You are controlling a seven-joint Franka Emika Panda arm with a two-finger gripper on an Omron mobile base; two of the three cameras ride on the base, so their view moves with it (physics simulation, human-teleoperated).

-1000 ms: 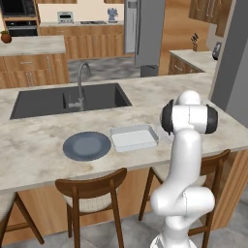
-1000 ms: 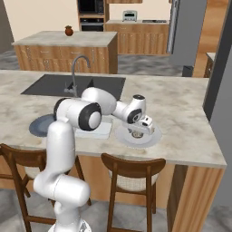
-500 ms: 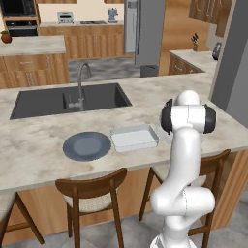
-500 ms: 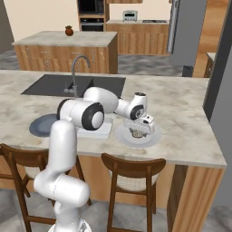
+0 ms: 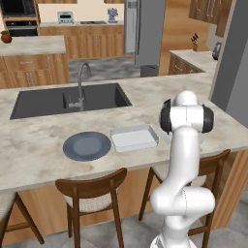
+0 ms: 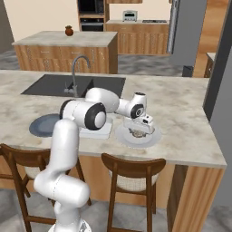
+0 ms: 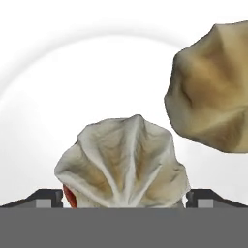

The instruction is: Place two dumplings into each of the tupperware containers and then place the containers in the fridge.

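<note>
While the tupperware container lies empty right of the blue-grey plate in the left base view, no dumpling is packed yet. From the right base view, the gripper hangs low over a white plate. At the hand view, its jaws stand wide around the near dumpling without holding it, another dumpling beside.

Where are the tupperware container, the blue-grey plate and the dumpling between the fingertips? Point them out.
tupperware container (image 5: 134, 137), left base view, on its floor.
blue-grey plate (image 5: 87, 146), left base view, on its centre.
dumpling (image 7: 124, 165), hand view, on its pleated top.
</note>
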